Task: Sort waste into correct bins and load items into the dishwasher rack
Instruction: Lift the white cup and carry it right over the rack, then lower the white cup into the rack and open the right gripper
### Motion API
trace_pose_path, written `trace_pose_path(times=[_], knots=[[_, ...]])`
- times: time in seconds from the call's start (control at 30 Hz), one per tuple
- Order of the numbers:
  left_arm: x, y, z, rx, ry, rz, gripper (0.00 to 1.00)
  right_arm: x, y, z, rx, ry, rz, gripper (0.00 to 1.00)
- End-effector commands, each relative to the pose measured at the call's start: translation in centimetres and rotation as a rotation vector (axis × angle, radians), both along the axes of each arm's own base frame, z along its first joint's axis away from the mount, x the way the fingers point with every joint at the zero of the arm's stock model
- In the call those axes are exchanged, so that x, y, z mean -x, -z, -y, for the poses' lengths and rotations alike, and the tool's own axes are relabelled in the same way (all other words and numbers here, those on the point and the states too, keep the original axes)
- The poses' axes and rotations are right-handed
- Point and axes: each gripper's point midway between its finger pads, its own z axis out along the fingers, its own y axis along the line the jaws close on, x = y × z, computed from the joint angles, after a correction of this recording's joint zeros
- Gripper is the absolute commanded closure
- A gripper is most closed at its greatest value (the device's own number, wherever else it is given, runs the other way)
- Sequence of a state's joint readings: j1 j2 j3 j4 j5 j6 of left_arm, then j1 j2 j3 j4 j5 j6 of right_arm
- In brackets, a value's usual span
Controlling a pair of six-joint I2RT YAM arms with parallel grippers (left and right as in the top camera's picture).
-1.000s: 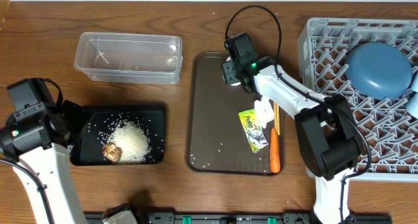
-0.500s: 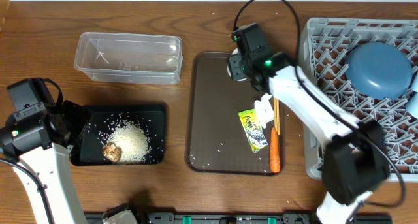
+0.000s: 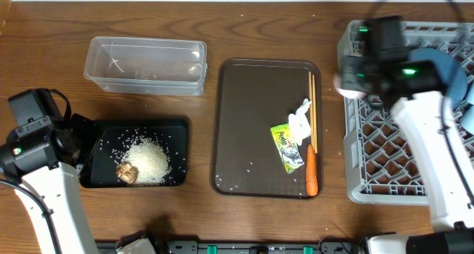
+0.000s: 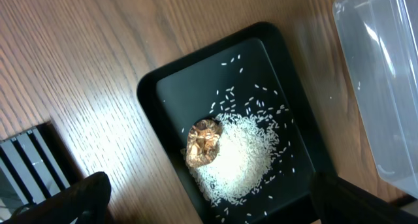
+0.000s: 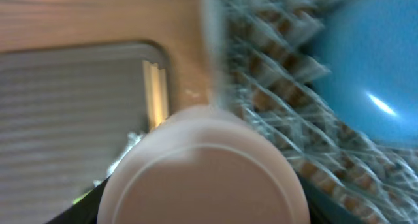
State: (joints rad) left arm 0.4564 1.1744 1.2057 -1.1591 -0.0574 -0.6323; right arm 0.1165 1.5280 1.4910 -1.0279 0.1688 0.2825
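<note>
Right jaws sit half closed around the white cup (image 5: 202, 175), over the left edge of the dishwasher rack (image 3: 392, 165) at upper right; the left jaws gape wide, empty, above the black tray (image 4: 170, 93). Blur hides the contact, so the hold may be slight; a slip would drop the cup onto the bench (image 3: 222, 24). Lowered here, it could strike the rack wall or dark-blue plate (image 5: 366, 67). Chopsticks (image 3: 312, 106), tissue (image 3: 299, 122), wrapper (image 3: 287, 149) and carrot (image 3: 312, 178) lie on the brown tray (image 3: 244, 121).

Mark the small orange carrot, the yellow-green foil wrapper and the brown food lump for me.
Small orange carrot (image 3: 312, 174): overhead view, mid-length.
Yellow-green foil wrapper (image 3: 286, 145): overhead view, its centre.
Brown food lump (image 4: 203, 143): left wrist view, its top.
</note>
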Motion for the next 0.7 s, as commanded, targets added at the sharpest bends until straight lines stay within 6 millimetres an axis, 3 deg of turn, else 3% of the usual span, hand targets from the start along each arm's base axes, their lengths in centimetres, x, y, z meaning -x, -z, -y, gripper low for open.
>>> trace_pose_path(times=[0.0,0.13,0.37,0.67], knots=[[0.2,0.2,-0.1,0.004,-0.015,-0.006,0.02,1.8,-0.1,4.2,-0.013,0.167,-0.038,0.54],[0.2,0.2,-0.1,0.004,-0.015,-0.006,0.02,3.8,0.9,8.2,-0.024,0.306,-0.100,0.57],[0.2,0.2,-0.1,0.004,-0.015,-0.006,0.02,6.0,3.2,13.7,-0.049,0.512,-0.131,0.52],[0.2,0.2,-0.1,0.004,-0.015,-0.006,0.02,8.0,8.3,16.8,-0.068,0.644,-0.157,0.48]])
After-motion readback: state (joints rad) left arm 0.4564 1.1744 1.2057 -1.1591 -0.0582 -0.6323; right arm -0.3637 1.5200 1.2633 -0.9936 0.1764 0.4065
